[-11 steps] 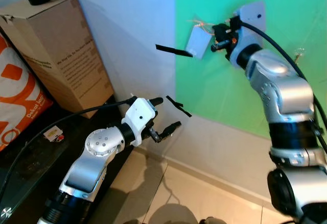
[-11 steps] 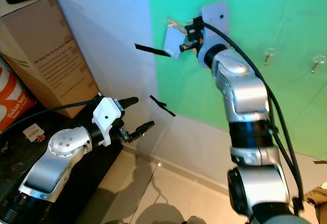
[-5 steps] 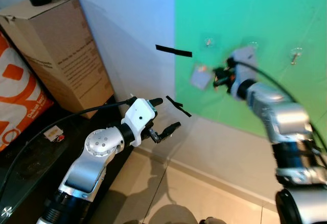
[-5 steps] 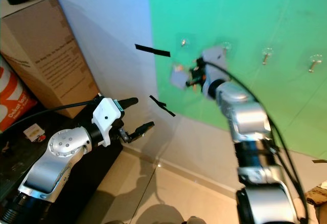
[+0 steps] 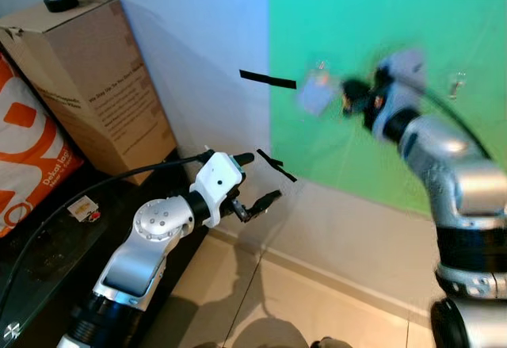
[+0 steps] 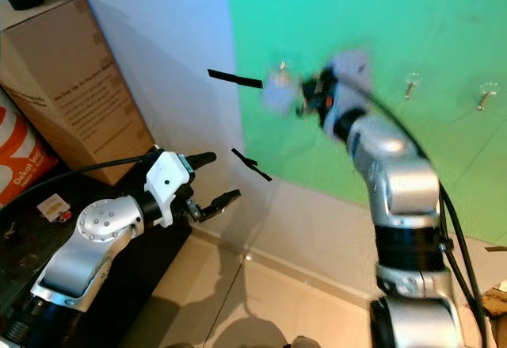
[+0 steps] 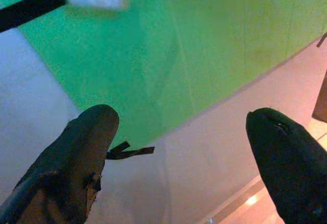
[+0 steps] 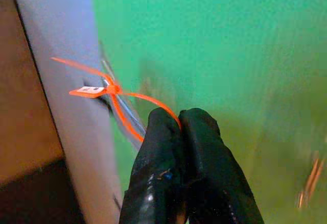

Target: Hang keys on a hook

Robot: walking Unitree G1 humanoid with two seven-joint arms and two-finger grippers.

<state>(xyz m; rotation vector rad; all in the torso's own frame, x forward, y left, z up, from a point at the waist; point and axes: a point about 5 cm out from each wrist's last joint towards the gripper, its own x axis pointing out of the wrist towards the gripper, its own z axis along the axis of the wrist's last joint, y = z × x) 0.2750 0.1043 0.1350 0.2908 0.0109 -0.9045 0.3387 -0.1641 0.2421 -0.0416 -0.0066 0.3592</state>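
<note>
My right gripper [image 5: 349, 97] is raised against the green wall panel [image 5: 380, 23], blurred by motion. It is shut on an orange zip-tie loop [image 8: 116, 90] that carries a pale tag [image 5: 316, 94] and thin metal keys [image 8: 120, 113]. The tag hangs just below the leftmost small clear hook [image 5: 321, 66]. Two more hooks [image 6: 409, 85] sit further right along the panel. In the right wrist view the black fingertips [image 8: 166, 132] are pressed together on the loop. My left gripper [image 5: 261, 177] is held out low toward the wall, open and empty, its fingers [image 7: 84, 137] wide apart.
A tall cardboard box [image 5: 91, 78] with a black tape roll [image 5: 59, 1] on top stands at the left, beside an orange and white bag [image 5: 28, 150]. Below them is a dark shelf [image 5: 47, 241]. Black tape strips [image 5: 268, 79] mark the wall. Beige floor tiles [image 5: 269, 300] lie below.
The right arm dropped with the tag half a second ago and has now risen again, bringing the tag up under the leftmost hook. The left arm has stayed put.
</note>
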